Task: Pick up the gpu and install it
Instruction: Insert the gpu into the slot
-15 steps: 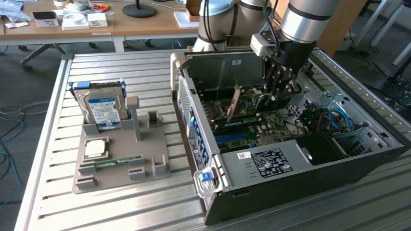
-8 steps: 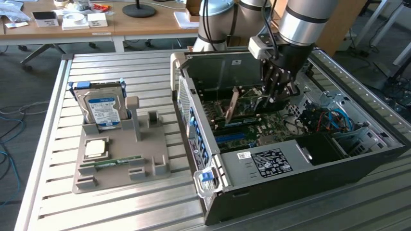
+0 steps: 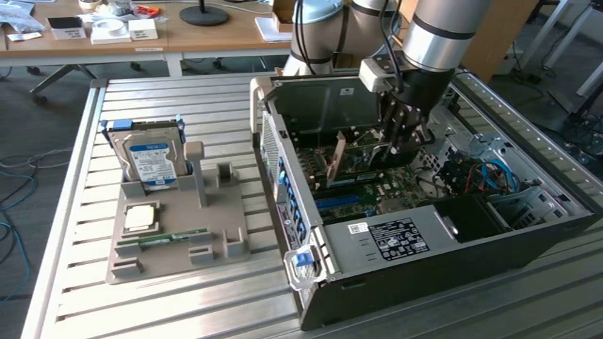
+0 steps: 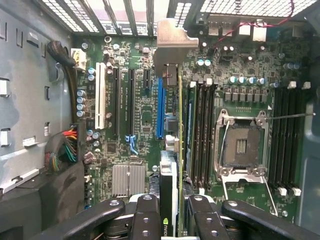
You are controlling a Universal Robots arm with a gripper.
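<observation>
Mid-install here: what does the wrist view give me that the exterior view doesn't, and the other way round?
Wrist view: the motherboard close up, with its blue slot, white slot and empty CPU socket, and the gpu seen edge-on beside the blue slot. Exterior view: the whole open case on the table, and next to it the parts holder with the hard drive and RAM stick. Both: the pincer shut on the gpu, inside the case over the board.

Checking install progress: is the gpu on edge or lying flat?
On edge: the gripper clamps the gpu, which is seen edge-on above the motherboard.
</observation>
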